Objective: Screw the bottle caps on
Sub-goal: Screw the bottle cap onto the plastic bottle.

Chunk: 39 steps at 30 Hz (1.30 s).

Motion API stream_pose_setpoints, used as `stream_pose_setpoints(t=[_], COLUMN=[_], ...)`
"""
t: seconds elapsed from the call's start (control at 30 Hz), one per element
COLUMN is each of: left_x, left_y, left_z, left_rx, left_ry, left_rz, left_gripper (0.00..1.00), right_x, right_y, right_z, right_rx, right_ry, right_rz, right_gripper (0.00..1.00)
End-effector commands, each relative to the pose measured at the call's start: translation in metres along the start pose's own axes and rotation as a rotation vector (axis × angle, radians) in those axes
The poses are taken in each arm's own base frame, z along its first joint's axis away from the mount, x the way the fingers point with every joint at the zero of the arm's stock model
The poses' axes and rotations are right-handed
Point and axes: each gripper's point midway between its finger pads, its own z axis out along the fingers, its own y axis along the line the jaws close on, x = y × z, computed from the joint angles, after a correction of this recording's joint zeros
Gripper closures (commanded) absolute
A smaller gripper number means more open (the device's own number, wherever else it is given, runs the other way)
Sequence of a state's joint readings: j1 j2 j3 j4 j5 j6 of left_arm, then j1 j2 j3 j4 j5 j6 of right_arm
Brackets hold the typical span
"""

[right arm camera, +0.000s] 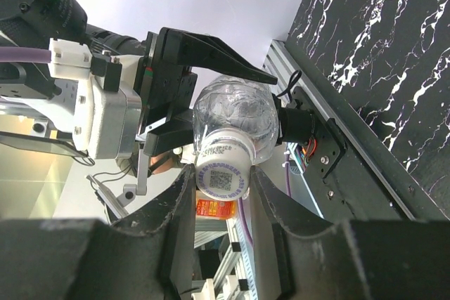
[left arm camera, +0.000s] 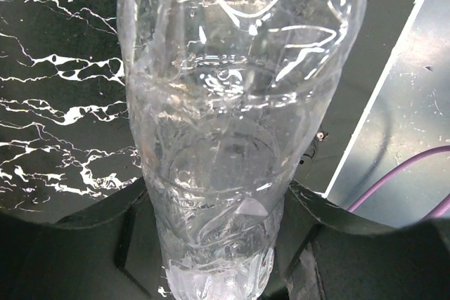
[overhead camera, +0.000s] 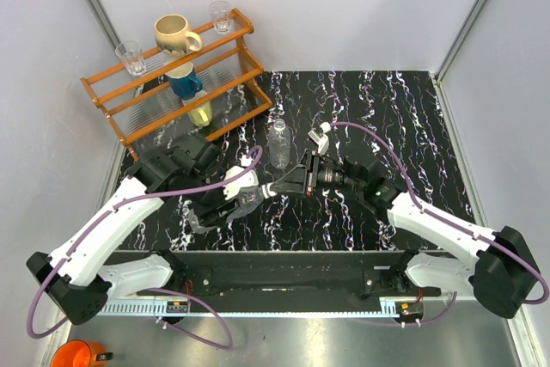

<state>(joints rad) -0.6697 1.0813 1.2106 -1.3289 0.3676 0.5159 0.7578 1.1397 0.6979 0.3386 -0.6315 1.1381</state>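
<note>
My left gripper (overhead camera: pixel 236 204) (left arm camera: pixel 218 244) is shut on a clear ribbed bottle (overhead camera: pixel 247 201) (left arm camera: pixel 225 103), held tilted above the table's near edge with its neck pointing right. A white bottle cap (right arm camera: pixel 223 171) with a printed code sits on that bottle's neck (right arm camera: pixel 235 114). My right gripper (overhead camera: pixel 271 188) (right arm camera: pixel 223 180) is shut on the cap, one finger touching each side. The left gripper's black fingers (right arm camera: pixel 211 54) clasp the bottle body behind the cap. A second clear bottle (overhead camera: pixel 278 145) stands upright on the black marbled table (overhead camera: pixel 387 109), just beyond both grippers. I cannot tell if its neck is capped.
A wooden rack (overhead camera: pixel 245 62) stands at the back left with two clear glasses (overhead camera: pixel 131 58) (overhead camera: pixel 221 16), a cream mug (overhead camera: pixel 176 34) and a blue cup (overhead camera: pixel 185 83). Grey walls close in the table's sides. An orange cup (overhead camera: pixel 77 354) sits below the table at the bottom left.
</note>
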Motion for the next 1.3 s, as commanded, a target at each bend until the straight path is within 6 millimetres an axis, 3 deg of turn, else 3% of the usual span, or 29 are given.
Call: stream_pose_setpoints(t=[0.0,0.2,0.27,0.83,0.93,0.97,1.0,1.27], left_x=[-0.085,-0.086,-0.086,-0.088,-0.088,-0.088,-0.088,-0.082], left_y=[0.006,0.003,0.002,-0.006,-0.009,-0.009,-0.010,-0.010], left_z=[-0.019,-0.022,-0.023,-0.028,-0.028,-0.028,-0.028,-0.023], left_rx=[-0.009,0.001,0.005,0.053,0.066,0.070,0.073,0.085], left_ry=[-0.347,-0.358,-0.362,-0.384,-0.387,-0.386,-0.388,-0.379], left_rz=[0.112,0.115,0.117,0.121,0.119,0.119,0.119,0.105], left_gripper=[1.00,1.00,1.00,1.00,1.00,1.00,1.00,1.00], right_x=[0.031,0.032,0.033,0.032,0.032,0.030,0.032,0.024], right_y=[0.019,0.016,0.016,0.014,0.014,0.018,0.017,0.042], right_z=[0.000,0.000,0.000,-0.005,-0.007,-0.008,-0.009,-0.027], right_rx=[-0.049,-0.015,0.000,0.053,0.073,0.069,0.081,0.094], right_ry=[0.138,0.158,0.168,0.170,0.179,0.175,0.186,0.162], right_rz=[-0.044,-0.069,-0.083,-0.126,-0.135,-0.160,-0.159,-0.307], right_gripper=[0.69,0.66,0.58,0.53,0.37,0.06,0.00,0.00])
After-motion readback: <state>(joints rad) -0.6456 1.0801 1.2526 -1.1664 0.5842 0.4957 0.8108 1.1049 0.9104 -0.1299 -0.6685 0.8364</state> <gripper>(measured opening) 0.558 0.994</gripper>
